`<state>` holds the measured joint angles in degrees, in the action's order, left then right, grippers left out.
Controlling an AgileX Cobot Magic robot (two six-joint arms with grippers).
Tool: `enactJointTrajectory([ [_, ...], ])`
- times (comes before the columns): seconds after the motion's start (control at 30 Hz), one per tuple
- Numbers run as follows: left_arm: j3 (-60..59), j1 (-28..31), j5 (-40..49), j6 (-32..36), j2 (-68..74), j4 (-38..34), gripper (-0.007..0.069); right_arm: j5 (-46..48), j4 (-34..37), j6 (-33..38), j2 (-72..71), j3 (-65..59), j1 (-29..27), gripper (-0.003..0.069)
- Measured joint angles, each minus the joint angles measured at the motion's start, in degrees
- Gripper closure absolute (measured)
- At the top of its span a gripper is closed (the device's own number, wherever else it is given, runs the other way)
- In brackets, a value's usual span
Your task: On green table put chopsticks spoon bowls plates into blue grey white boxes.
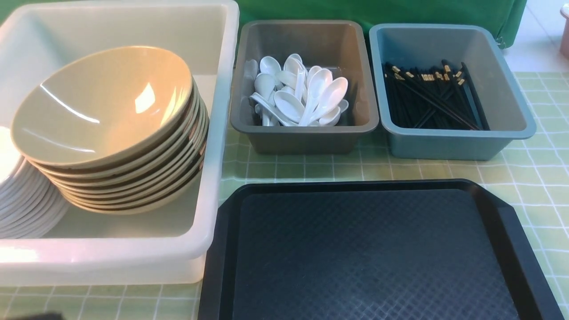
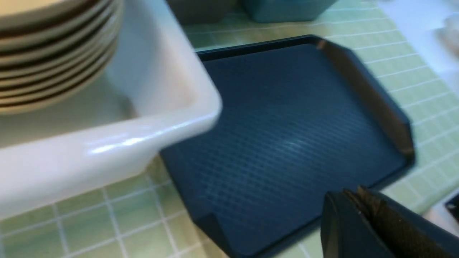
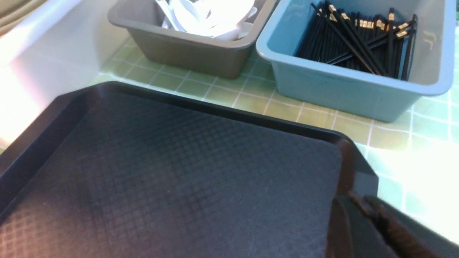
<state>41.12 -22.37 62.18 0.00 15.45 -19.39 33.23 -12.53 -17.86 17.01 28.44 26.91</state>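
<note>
Tan bowls (image 1: 106, 129) sit stacked and tilted in the big white box (image 1: 213, 133), beside a stack of white plates (image 1: 20, 200) at its left. White spoons (image 1: 298, 95) fill the grey box (image 1: 306, 133). Black chopsticks (image 1: 433, 95) lie in the blue box (image 1: 462, 142). All stand on the green table (image 1: 533, 178). Only a dark tip of my left gripper shows in the front view. My left gripper (image 2: 353, 195) is shut and empty near the black tray's edge. My right gripper (image 3: 358, 200) is shut and empty above the tray's corner.
A black textured tray (image 1: 369, 253) with nothing on it lies in front of the grey and blue boxes, touching the white box. A green drape (image 1: 378, 11) hangs behind the boxes. The table's right edge (image 1: 540, 49) is beyond the blue box.
</note>
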Motion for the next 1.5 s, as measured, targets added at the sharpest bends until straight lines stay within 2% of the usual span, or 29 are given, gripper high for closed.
enactJointTrajectory([
  [0.13,0.0,-0.2,1.6,-0.6,-3.9,-0.4,0.0626,-4.0,-1.0,0.5,-7.1,-6.9,0.0,0.0634],
  [0.37,0.0,-0.3,1.7,-0.7,-5.3,-0.4,0.0626,-4.1,-1.1,1.3,-9.8,-11.8,0.0,0.0632],
  [1.03,-1.7,-0.3,1.2,0.0,-5.3,0.9,0.0626,-1.6,-1.2,1.3,-9.9,-13.5,0.0,0.062],
  [1.17,-7.2,0.1,-7.9,1.0,-5.3,6.3,0.0626,-1.6,-1.2,1.3,-9.9,-13.5,0.0,0.0616],
  [1.2,-10.8,0.6,-16.2,1.2,-5.4,10.6,0.0626,-1.6,-1.2,1.3,-9.9,-13.5,0.0,0.0614],
  [1.33,-19.9,2.6,-31.8,-0.3,-6.8,20.1,0.0626,-1.6,-1.2,1.3,-9.9,-13.5,0.0,0.0612],
  [1.37,-25.7,4.7,-37.4,-4.4,-9.3,25.7,0.0626,-1.6,-1.2,1.3,-9.9,-13.5,0.0,0.0612],
  [1.4,-27.8,5.7,-38.8,-7.3,-11.0,28.1,0.0626,-1.6,-1.2,1.3,-9.9,-13.5,0.0,0.0612],
  [1.5,-34.7,9.8,-41.8,-13.9,-15.3,31.1,0.0626,-1.5,-1.2,1.3,-9.9,-13.5,0.0,0.0612],
])
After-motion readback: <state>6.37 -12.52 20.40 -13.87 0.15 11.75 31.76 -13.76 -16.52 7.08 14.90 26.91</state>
